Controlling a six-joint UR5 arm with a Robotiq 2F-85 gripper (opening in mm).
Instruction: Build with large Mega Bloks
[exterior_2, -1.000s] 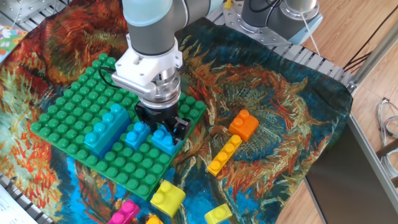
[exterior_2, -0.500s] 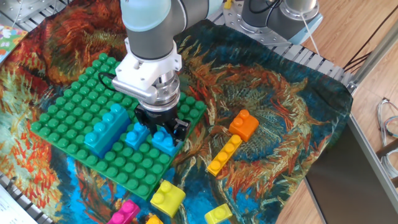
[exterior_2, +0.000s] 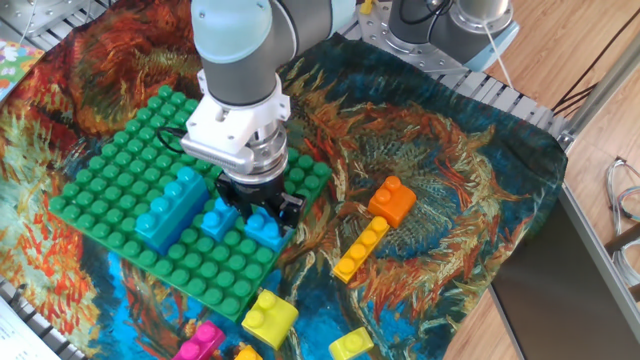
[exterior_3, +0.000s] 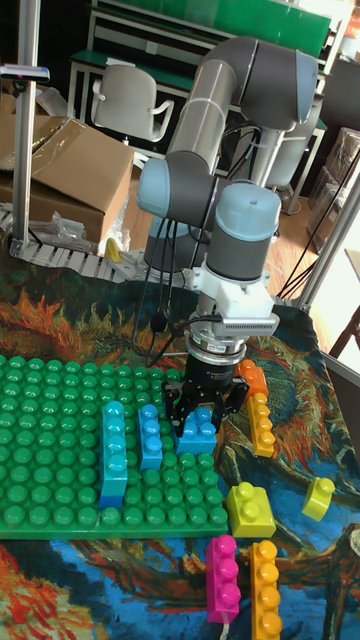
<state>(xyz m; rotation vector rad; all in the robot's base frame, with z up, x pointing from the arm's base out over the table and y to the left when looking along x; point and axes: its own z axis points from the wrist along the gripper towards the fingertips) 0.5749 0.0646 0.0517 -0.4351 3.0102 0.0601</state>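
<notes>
On the green studded plate (exterior_2: 110, 185) (exterior_3: 60, 420) stand a long light-blue brick (exterior_2: 170, 210) (exterior_3: 113, 455) and a short blue brick (exterior_2: 219, 216) (exterior_3: 150, 436). A square blue brick (exterior_2: 265, 231) (exterior_3: 198, 434) sits on the plate's near right edge. My gripper (exterior_2: 263, 212) (exterior_3: 204, 408) points straight down over it, with a black finger against each side, shut on it. Loose on the cloth lie an orange brick (exterior_2: 392, 200) (exterior_3: 252, 379), a long orange-yellow brick (exterior_2: 360, 249) (exterior_3: 262, 424), a yellow square brick (exterior_2: 269, 316) (exterior_3: 250, 509), a small yellow brick (exterior_2: 351, 345) (exterior_3: 319, 496) and a pink brick (exterior_2: 199, 343) (exterior_3: 222, 577).
A patterned cloth (exterior_2: 450, 170) covers the table. A second long orange brick (exterior_3: 265, 590) lies beside the pink one at the front edge. My own base (exterior_2: 450, 25) stands at the back right. Cardboard boxes (exterior_3: 70, 165) and a roller rail (exterior_3: 60, 255) sit behind the table.
The arm's wrist has come down a little. The square blue brick has stayed in the same spot on the plate.
</notes>
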